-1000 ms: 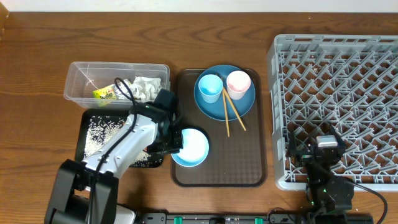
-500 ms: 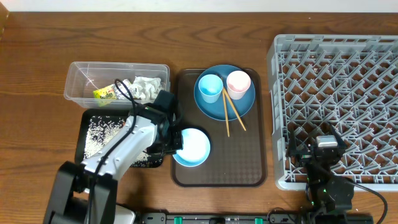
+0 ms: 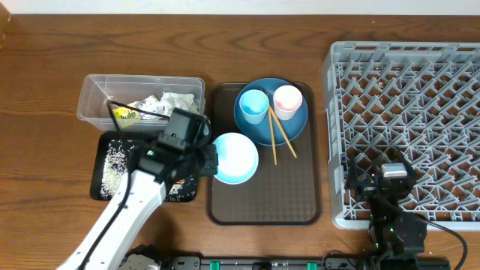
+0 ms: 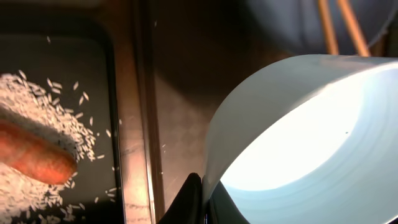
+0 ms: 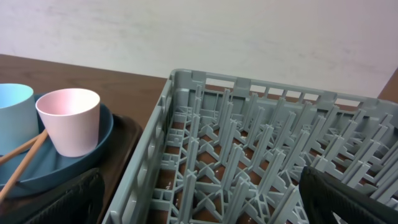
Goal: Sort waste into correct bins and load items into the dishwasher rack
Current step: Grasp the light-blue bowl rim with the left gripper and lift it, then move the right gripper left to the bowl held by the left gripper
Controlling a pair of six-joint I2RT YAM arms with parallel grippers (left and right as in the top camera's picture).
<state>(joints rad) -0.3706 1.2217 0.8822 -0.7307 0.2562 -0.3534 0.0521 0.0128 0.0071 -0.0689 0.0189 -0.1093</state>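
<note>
Leftmost, paper (image 3: 176, 101) and wrapper (image 3: 122, 114) lie in the tub (image 3: 91, 112), rice (image 3: 112, 161) and carrot (image 4: 34, 158) in the black tray (image 3: 97, 176), so sorting looks done. Left gripper (image 4: 204, 199) is clamped on the bowl (image 3: 238, 157) rim over the brown tray (image 3: 262, 202), presumably bound for the rack (image 3: 405, 112), where the right gripper (image 3: 382, 176) waits, jaws apart

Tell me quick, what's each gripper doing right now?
Left gripper: closed on the white bowl, at its rim.
Right gripper: open, holding nothing.
</note>
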